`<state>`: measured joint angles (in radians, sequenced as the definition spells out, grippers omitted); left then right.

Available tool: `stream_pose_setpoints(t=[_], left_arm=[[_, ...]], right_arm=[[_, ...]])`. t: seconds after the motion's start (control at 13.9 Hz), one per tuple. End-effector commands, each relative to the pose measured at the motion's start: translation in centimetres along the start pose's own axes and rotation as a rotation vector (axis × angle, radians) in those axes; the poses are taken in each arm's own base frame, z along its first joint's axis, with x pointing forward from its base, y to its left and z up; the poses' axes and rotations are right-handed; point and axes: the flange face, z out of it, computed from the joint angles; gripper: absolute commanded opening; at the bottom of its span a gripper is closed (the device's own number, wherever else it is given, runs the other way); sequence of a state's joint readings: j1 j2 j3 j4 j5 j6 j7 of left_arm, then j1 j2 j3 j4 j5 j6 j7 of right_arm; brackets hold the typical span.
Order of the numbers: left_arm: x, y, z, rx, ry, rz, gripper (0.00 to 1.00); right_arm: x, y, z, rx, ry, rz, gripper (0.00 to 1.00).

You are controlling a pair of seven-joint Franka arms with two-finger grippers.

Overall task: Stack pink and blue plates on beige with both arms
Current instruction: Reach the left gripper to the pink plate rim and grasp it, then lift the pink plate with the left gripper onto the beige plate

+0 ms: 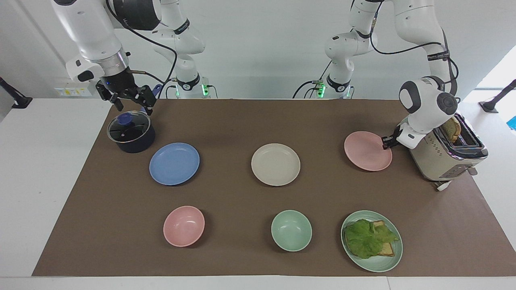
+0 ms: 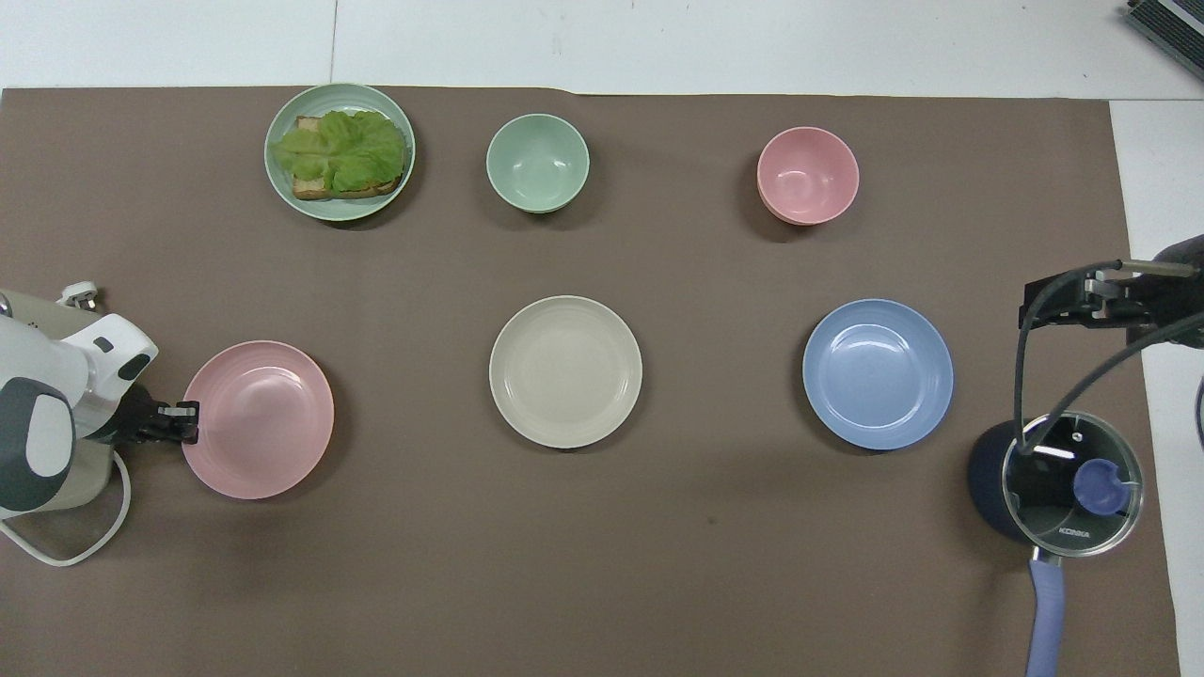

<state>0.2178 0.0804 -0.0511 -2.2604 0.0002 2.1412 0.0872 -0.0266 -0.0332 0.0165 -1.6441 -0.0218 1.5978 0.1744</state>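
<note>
While right claw (image 1: 130, 102) gapes, left claw (image 1: 386, 141) closes on pink plate (image 1: 365, 152).

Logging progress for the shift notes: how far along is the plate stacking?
Done: nothing is stacked; the beige plate lies bare mid-table. In hand: the left pincer is closing on the rim of the pink plate, beside the toaster; the plate seems to lie on the mat. Left: carry pink onto beige, then the blue plate, untouched; the right pincer hangs open over the pot.
</note>
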Motion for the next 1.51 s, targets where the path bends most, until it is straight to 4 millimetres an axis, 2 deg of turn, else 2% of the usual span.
stream_pose_setpoints(t=[0.0, 0.22, 0.43, 0.57, 0.79, 0.86, 1.22, 1.43], left_arm=[[0.2, -0.2, 0.0, 0.016, 0.002, 0.006, 0.00], [0.3, 1.3, -2.4, 0.019, -0.066, 0.028, 0.00], [0.3, 3.1, -6.4, 0.025, -0.126, 0.025, 0.00], [0.2, 3.5, -8.8, 0.021, -0.158, 0.025, 0.00], [-1.2, 6.4, -12.0, 0.013, -0.177, 0.066, 0.00], [-1.5, 7.4, -12.5, -0.007, -0.171, 0.075, 0.00], [-2.7, 17.3, -12.4, -0.042, -0.156, 0.095, 0.00], [-3.3, 22.6, -12.4, -0.056, -0.093, 0.074, 0.00]], right_arm=[[0.1, 0.7, -0.1, 0.024, 0.005, -0.007, 1.00], [0.1, 0.7, -0.1, 0.024, 0.005, -0.009, 1.00], [0.1, 0.7, -0.2, 0.025, 0.008, -0.009, 1.00], [0.1, 0.7, -0.2, 0.025, 0.006, -0.009, 1.00], [0.1, 0.7, -0.2, 0.025, 0.006, -0.009, 1.00], [0.1, 0.7, -0.2, 0.025, 0.006, -0.009, 1.00], [0.2, 0.7, -0.2, 0.025, 0.008, -0.009, 1.00], [0.1, 0.7, -0.2, 0.025, 0.006, -0.009, 1.00]])
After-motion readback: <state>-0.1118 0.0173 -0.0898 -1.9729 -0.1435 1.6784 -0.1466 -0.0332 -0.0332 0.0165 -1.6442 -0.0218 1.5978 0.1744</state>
